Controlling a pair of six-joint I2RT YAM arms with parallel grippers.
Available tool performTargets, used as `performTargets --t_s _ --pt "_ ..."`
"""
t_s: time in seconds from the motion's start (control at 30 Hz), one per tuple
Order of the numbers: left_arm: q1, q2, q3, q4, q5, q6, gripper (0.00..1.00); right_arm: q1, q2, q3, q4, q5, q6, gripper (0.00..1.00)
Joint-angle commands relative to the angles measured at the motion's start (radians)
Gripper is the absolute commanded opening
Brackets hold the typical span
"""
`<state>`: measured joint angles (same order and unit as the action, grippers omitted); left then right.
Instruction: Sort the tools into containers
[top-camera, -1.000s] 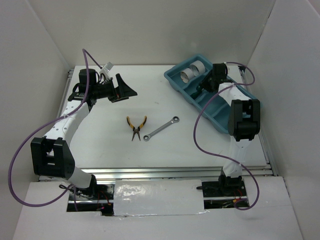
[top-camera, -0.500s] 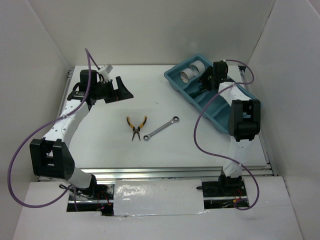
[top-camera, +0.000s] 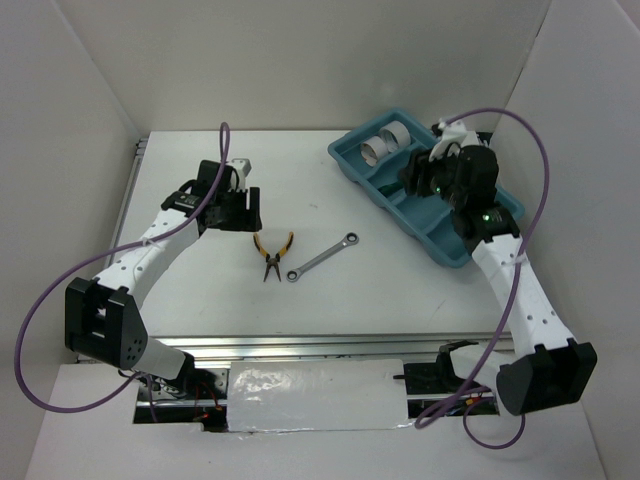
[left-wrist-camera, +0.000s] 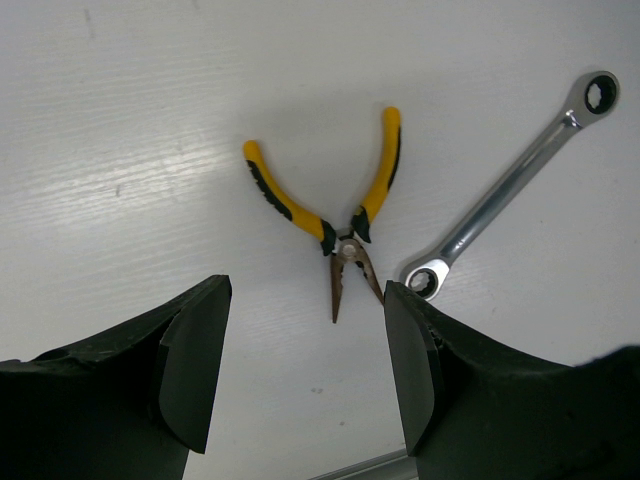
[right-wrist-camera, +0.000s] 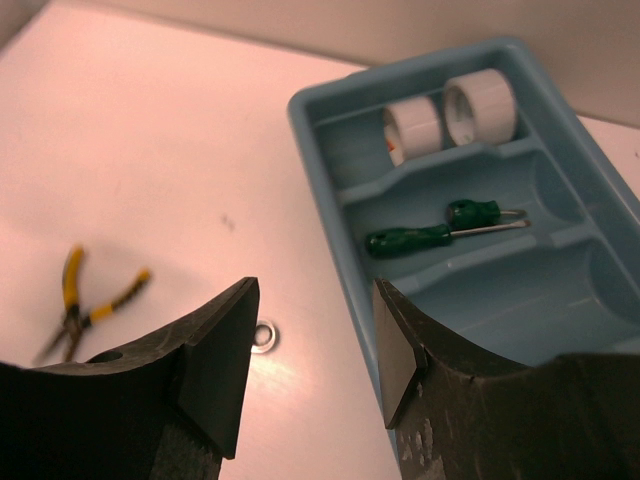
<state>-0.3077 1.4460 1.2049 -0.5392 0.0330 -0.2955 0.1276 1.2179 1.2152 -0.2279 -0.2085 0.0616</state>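
Note:
The yellow-handled pliers (top-camera: 272, 250) lie mid-table with handles spread; they also show in the left wrist view (left-wrist-camera: 325, 215). The silver wrench (top-camera: 323, 256) lies just right of them, also in the left wrist view (left-wrist-camera: 510, 190). My left gripper (top-camera: 243, 212) is open and empty, just behind and left of the pliers, with the left wrist view (left-wrist-camera: 305, 370) looking down on them. The teal tray (top-camera: 345, 165) holds two tape rolls (right-wrist-camera: 415, 128) in its far compartment and two green screwdrivers (right-wrist-camera: 410, 240) in the one beside it. My right gripper (top-camera: 412, 182) is open and empty over the tray's left rim (right-wrist-camera: 320, 190).
White walls close in the table at the back and both sides. A metal rail runs along the near edge (top-camera: 330, 345). The purple cables loop beside both arms. The tray's nearer compartments (right-wrist-camera: 540, 290) hold nothing visible.
My left gripper has swung from the back left toward the pliers and now points down at them. My right arm has unfolded to the right; its gripper stays over the tray.

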Motion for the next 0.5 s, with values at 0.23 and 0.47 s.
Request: performTargets --t_s 0.23,0.47 --pt "0.085 0.068 0.005 0.004 -0.027 -0.071 0.73 0.446 -0.054 -0.253 -0.031 0.078 -0.746 0.55" --pt "0.041 0.221 0.057 -0.008 -0.008 -0.123 0.70 0.557 0.112 -0.154 -0.025 0.149 -0.554 0.56"
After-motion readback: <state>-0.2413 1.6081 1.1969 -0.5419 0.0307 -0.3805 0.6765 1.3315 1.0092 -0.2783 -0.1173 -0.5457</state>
